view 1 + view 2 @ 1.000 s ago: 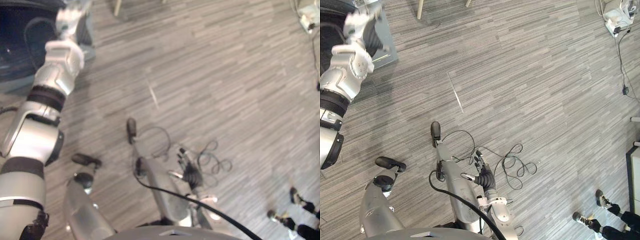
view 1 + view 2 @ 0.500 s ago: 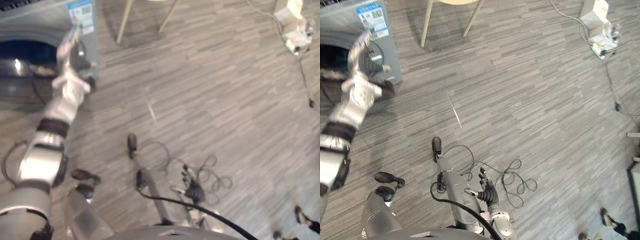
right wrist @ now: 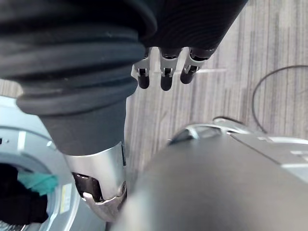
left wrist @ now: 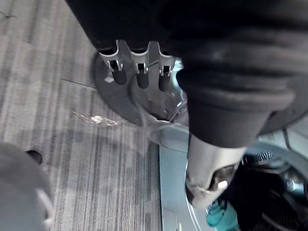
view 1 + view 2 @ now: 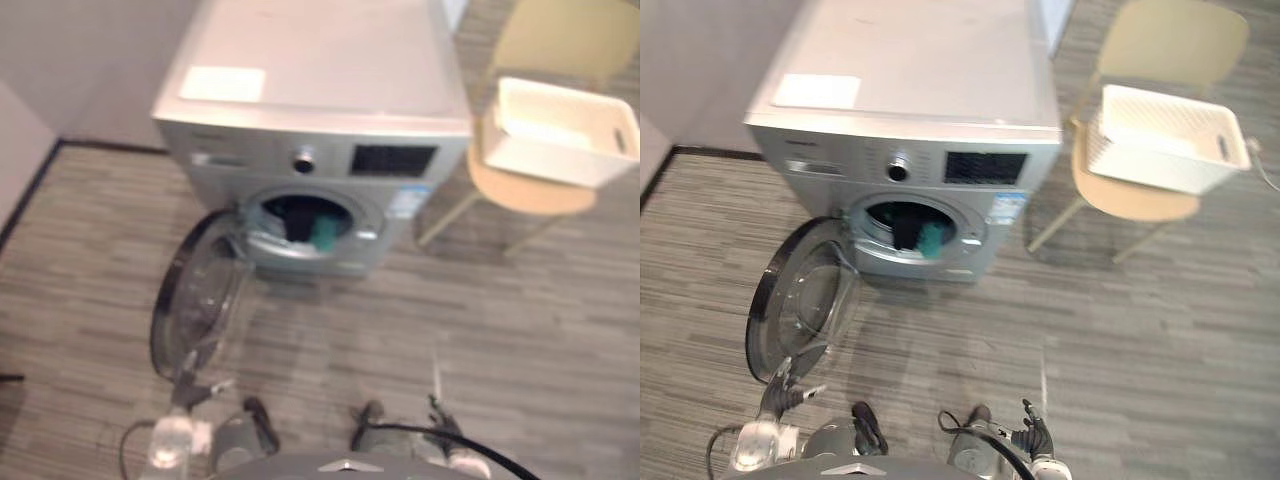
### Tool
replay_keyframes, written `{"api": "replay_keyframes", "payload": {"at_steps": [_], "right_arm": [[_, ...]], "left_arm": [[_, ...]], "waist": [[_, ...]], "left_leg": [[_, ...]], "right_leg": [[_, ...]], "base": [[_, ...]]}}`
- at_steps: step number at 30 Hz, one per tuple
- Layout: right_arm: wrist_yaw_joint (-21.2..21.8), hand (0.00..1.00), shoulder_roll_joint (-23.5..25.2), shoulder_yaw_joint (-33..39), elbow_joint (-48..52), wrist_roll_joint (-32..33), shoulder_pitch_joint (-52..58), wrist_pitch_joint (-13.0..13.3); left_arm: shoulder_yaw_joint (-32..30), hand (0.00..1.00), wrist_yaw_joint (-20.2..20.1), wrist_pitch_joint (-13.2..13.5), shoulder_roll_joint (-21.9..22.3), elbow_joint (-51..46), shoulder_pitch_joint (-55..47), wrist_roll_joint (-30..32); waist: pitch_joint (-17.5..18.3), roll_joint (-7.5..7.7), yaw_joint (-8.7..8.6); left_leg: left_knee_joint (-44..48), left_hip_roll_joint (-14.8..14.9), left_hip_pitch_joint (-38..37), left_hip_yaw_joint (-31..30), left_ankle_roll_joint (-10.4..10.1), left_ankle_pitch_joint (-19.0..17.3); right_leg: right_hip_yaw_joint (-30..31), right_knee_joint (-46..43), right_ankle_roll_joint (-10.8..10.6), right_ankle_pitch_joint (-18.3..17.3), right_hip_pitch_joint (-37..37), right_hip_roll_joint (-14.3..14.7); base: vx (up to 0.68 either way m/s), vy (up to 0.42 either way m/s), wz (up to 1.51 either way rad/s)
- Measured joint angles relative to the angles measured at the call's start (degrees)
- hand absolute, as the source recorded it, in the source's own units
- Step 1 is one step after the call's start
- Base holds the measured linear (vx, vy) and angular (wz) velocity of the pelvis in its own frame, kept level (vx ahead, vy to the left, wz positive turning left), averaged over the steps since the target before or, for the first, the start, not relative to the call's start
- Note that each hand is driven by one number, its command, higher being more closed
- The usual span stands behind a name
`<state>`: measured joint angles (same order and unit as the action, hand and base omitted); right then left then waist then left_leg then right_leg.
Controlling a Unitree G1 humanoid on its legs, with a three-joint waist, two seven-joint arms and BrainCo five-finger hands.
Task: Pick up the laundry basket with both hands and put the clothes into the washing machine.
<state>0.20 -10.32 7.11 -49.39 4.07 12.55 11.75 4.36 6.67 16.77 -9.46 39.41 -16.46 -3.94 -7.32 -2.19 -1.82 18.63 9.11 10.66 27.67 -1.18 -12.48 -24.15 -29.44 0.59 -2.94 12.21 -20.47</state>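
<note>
Grey floor [image 5: 1140, 320]; faced open washing machine [image 5: 910, 90] with clothes [image 5: 918, 235] inside, basket [image 5: 1145, 160] seemingly empty on chair [image 5: 1180, 40] beside it. Held nothing in left hand [image 4: 139, 74] or right hand [image 3: 164, 79], fingers loose. Judged nearly done.

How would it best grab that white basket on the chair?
Probably by the two short ends, coming in from both sides at once: the basket sits upright on the chair, wide and open-topped, and a handle slot shows in its end wall.

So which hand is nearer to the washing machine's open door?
Left. The left hand is close by the lower edge of the door; the right hand is well apart, off to its right.
</note>
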Motion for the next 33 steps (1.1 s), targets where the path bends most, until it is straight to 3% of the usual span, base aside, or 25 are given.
{"api": "replay_keyframes", "payload": {"at_steps": [1,3,5,7,8,11,13,14,15,16,18,19,20,22,24,26,27,28,29,30,31,33], "right_arm": [[-0.36,0.0,0.61,0.05,0.07,0.02,-0.52,-0.29],[-0.34,0.0,0.94,0.1,0.07,0.0,-1.09,-0.31],[-0.31,0.0,2.07,-0.69,0.27,0.0,-1.46,-0.3],[-0.32,0.0,2.37,-1.59,0.97,0.0,-1.36,-0.33],[-0.33,0.0,2.59,-1.48,1.32,0.02,-1.09,-0.35],[-0.27,0.0,3.12,-1.5,2.9,0.2,0.93,-0.45],[-0.26,0.0,4.4,-1.75,3.84,0.36,3.36,-0.45],[-0.26,0.0,5.47,-1.96,3.94,0.74,5.03,-0.5],[-0.19,0.0,5.35,-1.13,3.73,1.1,5.28,-0.73],[-0.14,0.0,5.1,-1.03,3.72,1.1,5.47,-0.73],[0.06,0.0,4.57,0.07,5.3,1.11,6.84,-0.69],[0.05,0.0,4.18,0.41,5.87,1.16,7.57,-0.71],[0.01,0.0,4.15,0.38,5.79,1.16,7.53,-0.76],[-0.08,0.0,4.5,0.41,5.47,1.19,7.43,-0.72],[-0.32,0.0,5.36,2.38,3.18,1.22,6.8,-0.75],[-0.4,0.0,5.36,2.58,2.45,1.27,6.35,-0.76],[-0.47,0.0,5.27,2.58,2.03,1.29,5.51,-0.69],[-0.52,0.0,5.1,2.63,1.59,1.31,4.93,-0.63],[-0.8,0.0,5.23,2.59,1.24,1.91,4.51,-0.41],[-0.9,0.0,5.32,2.53,1.12,2.6,4.51,-0.18],[-0.93,0.0,5.34,2.53,1.14,2.72,4.48,-0.17],[-1.04,0.0,5.34,2.58,1.14,3.53,4.69,-0.07]], "left_arm": [[-0.07,0.0,-1.29,-0.06,0.14,0.41,-1.69,-1.45],[-1.34,0.0,-2.17,-0.18,0.52,1.22,-3.21,-2.87],[-3.13,0.0,-2.11,-0.59,0.36,4.0,-2.1,-4.45],[-4.21,0.0,-2.13,-0.73,0.93,5.52,-0.29,-4.89],[-4.27,0.0,-2.15,-0.74,2.33,6.01,0.79,-4.95],[-4.38,0.0,-2.1,-0.6,4.59,6.0,3.07,-5.53],[-4.44,0.0,-2.11,-0.54,5.56,5.58,3.17,-5.49],[-4.47,0.0,-2.11,-0.57,5.49,5.25,3.02,-5.42],[-4.85,0.0,-2.07,-0.72,7.08,5.35,3.07,-5.42],[-5.04,0.0,-2.17,-0.74,7.79,5.2,2.94,-5.41],[-7.22,0.0,-2.11,-0.75,10.73,3.88,2.29,-5.52],[-8.63,0.0,-2.0,-1.02,11.66,3.78,2.0,-5.92],[-9.31,0.0,-2.0,-1.2,11.47,3.61,2.42,-5.99],[-9.11,0.0,-2.03,-1.29,10.57,3.21,2.77,-5.96],[-8.65,0.0,-2.18,-1.58,10.21,4.17,3.06,-5.94],[-8.67,0.0,-2.15,-1.62,10.01,3.95,3.04,-5.95],[-8.72,0.0,-2.07,-1.63,9.41,3.71,3.32,-5.99],[-8.72,0.0,-1.99,-1.67,8.85,3.02,3.17,-5.99],[-8.68,0.0,-1.82,-1.61,7.83,1.38,2.98,-6.02],[-8.65,0.0,-1.53,-0.97,6.66,-0.95,2.97,-6.03],[-8.61,0.0,-1.45,-0.75,6.46,-1.17,3.02,-6.03],[-7.1,0.0,-1.15,-0.38,5.03,-2.24,4.39,-6.41]], "waist": [[0.54,-0.25,-0.09],[0.96,-0.47,-0.39],[1.4,0.64,-0.74],[1.3,0.98,-1.65],[1.27,0.95,-1.72],[1.44,1.25,-2.07],[2.56,3.69,-1.88],[3.6,5.6,-2.15],[3.82,4.02,-1.83],[3.8,3.46,-1.94],[3.36,1.59,-1.5],[3.36,0.57,-0.8],[3.34,0.58,-0.84],[3.46,1.57,-0.19],[3.55,1.94,-1.16],[3.59,1.89,-1.43],[3.73,1.66,-1.41],[4.2,1.38,-1.48],[4.03,2.06,-1.69],[3.8,2.2,-1.42],[3.72,2.04,-1.44],[3.14,1.0,-2.68]], "left_leg": [[-2.25,-1.9,-2.33,-1.52,0.86,0.03],[-4.68,-3.14,-5.37,-5.08,2.14,-0.05],[-6.13,-4.12,-6.75,-9.15,3.49,0.27],[-6.37,-5.73,-7.92,-13.34,3.81,0.09],[-7.11,-6.89,-9.56,-15.95,3.84,0.07],[-8.11,-8.73,-13.1,-23.17,3.18,-0.31],[-7.66,-10.32,-15.01,-26.22,1.77,-1.72],[-5.47,-10.84,-15.21,-28.0,0.45,-3.97],[0.07,-7.86,-14.04,-29.18,-1.14,-5.96],[3.82,-6.81,-12.33,-28.4,-1.26,-6.03],[18.15,-0.53,-6.22,-21.54,-1.72,-5.59],[25.85,4.12,-3.5,-17.41,-1.67,-3.89],[29.9,7.55,-1.68,-14.75,-1.71,-1.73],[32.24,11.02,-0.8,-9.62,-0.92,-0.34],[25.81,14.21,-2.92,-3.66,0.59,-1.28],[19.31,14.01,-4.08,-4.99,0.62,-0.17],[15.08,12.13,-4.61,-9.43,-0.62,1.76],[14.9,11.03,-4.7,-11.0,-0.77,1.61],[15.44,10.1,-4.12,-12.94,-1.13,1.42],[16.92,9.41,-3.21,-15.44,-2.83,0.38],[17.22,9.36,-3.03,-15.76,-3.29,0.1],[17.83,8.22,-2.84,-17.06,-6.77,-2.85]], "right_leg": [[4.02,-7.1,5.55,4.64,2.36,-1.43],[9.5,-16.74,1.71,1.1,6.4,0.38],[11.43,-20.15,0.93,-6.89,9.44,6.98],[15.02,-14.07,-0.44,-9.94,11.7,13.27],[19.33,-9.14,-1.22,-10.25,12.54,16.07],[32.07,0.7,-3.02,-7.85,12.24,20.11],[37.26,2.89,-3.08,-3.7,10.61,19.02],[36.76,3.04,-6.36,-3.53,8.51,16.91],[30.99,2.58,-5.09,-5.54,6.18,16.82],[29.22,3.09,-4.61,-6.35,5.03,16.98],[24.03,4.82,-3.24,-7.48,1.0,18.59],[21.73,4.6,-1.94,-8.46,-0.89,20.0],[20.04,4.59,-1.05,-9.14,-2.03,20.73],[19.81,5.08,-0.05,-9.66,-2.44,20.81],[20.1,8.37,-0.13,-8.35,-3.95,20.63],[20.99,9.5,-0.55,-7.66,-3.79,20.6],[22.53,9.53,-1.37,-7.17,-2.53,20.86],[23.57,9.77,-1.72,-6.9,-2.01,20.99],[24.53,10.59,-2.39,-6.05,-1.82,20.84],[25.89,11.23,-3.19,-4.81,-1.0,20.73],[26.18,11.19,-3.34,-4.7,-0.88,20.73],[26.99,10.58,-5.09,-3.64,-0.1,19.86]], "base": [[0.15,0.301,0.77],[0.23,0.227,0.74],[0.24,0.091,0.96],[0.34,0.053,1.34],[0.33,0.017,1.29],[0.3,-0.05,1.56],[0.43,-0.216,1.93],[0.44,-0.317,1.94],[0.36,-0.265,1.87],[0.29,-0.256,1.57],[0.23,-0.218,1.03],[0.23,-0.198,0.64],[0.22,-0.188,0.49],[0.17,-0.17,0.13],[0.17,-0.106,-0.03],[0.08,0.074,-0.29],[0.04,0.177,-0.5],[0.02,0.17,-0.52],[0.01,0.189,-0.58],[0.0,0.149,-0.52],[-0.02,0.226,-0.55],[-0.05,0.282,-0.22]]}}
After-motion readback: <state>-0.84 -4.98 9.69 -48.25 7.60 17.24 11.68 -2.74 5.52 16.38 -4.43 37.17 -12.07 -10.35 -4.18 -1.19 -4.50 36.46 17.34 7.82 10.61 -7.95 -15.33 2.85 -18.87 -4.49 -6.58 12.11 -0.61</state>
